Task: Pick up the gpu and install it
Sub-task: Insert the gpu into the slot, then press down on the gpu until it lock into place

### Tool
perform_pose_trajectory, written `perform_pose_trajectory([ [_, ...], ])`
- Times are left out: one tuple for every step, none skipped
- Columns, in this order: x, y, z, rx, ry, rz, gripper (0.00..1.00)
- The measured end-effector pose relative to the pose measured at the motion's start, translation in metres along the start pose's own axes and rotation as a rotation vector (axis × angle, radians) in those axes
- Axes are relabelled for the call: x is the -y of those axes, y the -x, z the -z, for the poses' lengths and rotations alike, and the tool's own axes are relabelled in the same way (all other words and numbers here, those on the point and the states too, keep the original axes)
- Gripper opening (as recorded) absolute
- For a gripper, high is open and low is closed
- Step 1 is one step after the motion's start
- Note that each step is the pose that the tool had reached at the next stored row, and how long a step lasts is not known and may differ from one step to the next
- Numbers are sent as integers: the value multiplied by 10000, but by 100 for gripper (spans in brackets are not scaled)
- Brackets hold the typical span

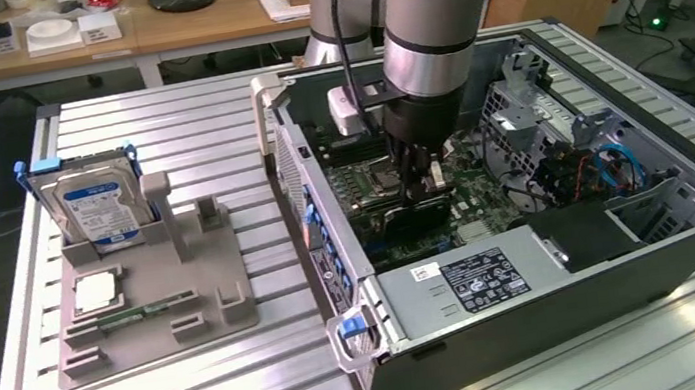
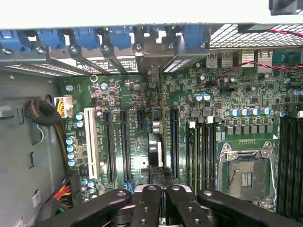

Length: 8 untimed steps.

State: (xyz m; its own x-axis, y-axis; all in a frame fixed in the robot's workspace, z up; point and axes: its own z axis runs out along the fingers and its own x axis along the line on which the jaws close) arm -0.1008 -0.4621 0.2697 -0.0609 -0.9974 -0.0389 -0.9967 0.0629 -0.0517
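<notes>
While clenched on gpu (image 2: pixel 155 142), tool (image 2: pixel 161 198) holds it edge-on over motherboard (image 2: pixel 246 94).

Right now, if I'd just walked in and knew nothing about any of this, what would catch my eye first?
Probably the big grey robot arm reaching down into an open computer case, its gripper low over the green motherboard. In the wrist view, a thin dark card stands on edge among the long black slots. On the exterior view's left, a silver hard drive with a blue label stands upright in a grey holder.
</notes>
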Motion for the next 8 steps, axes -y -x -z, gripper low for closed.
perform_pose_trajectory([
  [0, 0, 0, 0, 0, 0, 10],
  [0, 0, 0, 0, 0, 0, 10],
  [0, 0, 0, 0, 0, 0, 10],
  [0, 0, 0, 0, 0, 0, 10],
  [0, 0, 0, 0, 0, 0, 10],
  [0, 0, 0, 0, 0, 0, 10],
  [0, 0, 0, 0, 0, 0, 10],
  [0, 0, 0, 0, 0, 0, 10],
])
